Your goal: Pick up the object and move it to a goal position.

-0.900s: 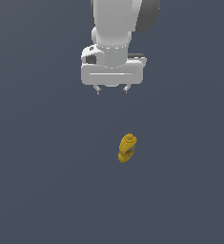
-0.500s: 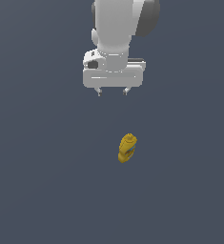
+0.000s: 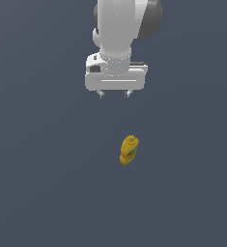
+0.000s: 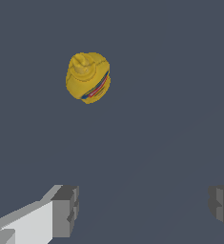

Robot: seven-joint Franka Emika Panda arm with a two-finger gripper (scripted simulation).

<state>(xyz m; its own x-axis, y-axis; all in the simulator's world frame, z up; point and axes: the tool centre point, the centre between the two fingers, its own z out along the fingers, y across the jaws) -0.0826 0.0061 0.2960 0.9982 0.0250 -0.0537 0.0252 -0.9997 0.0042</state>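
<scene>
The object is a small yellow bottle with a narrow cap and a bluish label patch, standing on the grey floor in the exterior view. In the wrist view the object shows from above, cap toward the camera, with a blue and red label stripe. My white gripper hangs above and behind it, slightly toward the exterior view's left, well apart from it. The gripper is open, its grey fingers spread wide with nothing between them.
A plain dark grey surface fills both views. Nothing else stands on it.
The gripper has shifted a little to the exterior view's right and slightly downward in the picture. The bottle has not moved.
</scene>
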